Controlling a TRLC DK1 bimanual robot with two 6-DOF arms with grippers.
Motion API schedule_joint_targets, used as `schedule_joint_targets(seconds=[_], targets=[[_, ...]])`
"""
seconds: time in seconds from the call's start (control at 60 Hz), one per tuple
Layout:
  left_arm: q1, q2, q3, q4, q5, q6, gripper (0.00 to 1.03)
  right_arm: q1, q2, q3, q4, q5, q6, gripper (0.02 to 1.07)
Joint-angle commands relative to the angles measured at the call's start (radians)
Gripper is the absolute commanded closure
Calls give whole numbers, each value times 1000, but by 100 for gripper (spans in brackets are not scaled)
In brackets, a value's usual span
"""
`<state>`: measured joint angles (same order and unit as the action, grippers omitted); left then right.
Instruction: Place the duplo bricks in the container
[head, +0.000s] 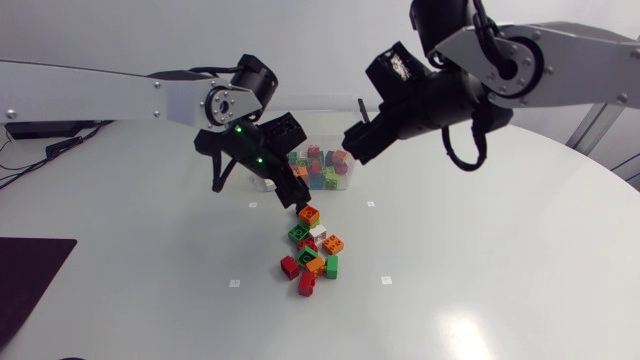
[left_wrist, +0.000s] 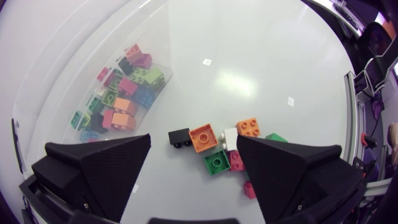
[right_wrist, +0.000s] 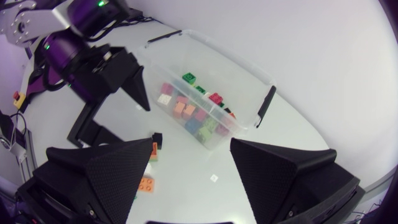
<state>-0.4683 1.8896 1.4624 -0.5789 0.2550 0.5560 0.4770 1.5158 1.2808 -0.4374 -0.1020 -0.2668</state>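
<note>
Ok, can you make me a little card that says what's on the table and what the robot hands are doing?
container: clear box, many bricks inside
loose bricks: small pile on the table, orange, green, red, white, black
left gripper: open, empty, above the pile
right gripper: open, empty, up by the container

No text, number, label or sign can be read in any view. The small white marks (head: 386, 280) on the surface (head: 500, 270) are too small to tell whether they carry print. The bricks (head: 312, 252) and the container (right_wrist: 249, 70) show plain faces, with nothing legible on them.
</note>
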Motion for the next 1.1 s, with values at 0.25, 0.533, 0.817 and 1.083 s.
schedule_joint_targets(seconds=[0.25, 0.533, 0.817, 1.083], targets=[[-27, 198, 225, -156, -51, -96, 8, -52, -169, -227, 37, -47, -31, 17], [-33, 292, 340, -274, -62, -145, 9, -100, -204, -298, 49, -88, -41, 17], [-61, 318, 351, -341, -60, -156, 9, -100, -218, -317, 49, -91, -45, 17], [-70, 344, 395, -389, -74, -189, 16, -104, -226, -324, 49, -97, -46, 17]])
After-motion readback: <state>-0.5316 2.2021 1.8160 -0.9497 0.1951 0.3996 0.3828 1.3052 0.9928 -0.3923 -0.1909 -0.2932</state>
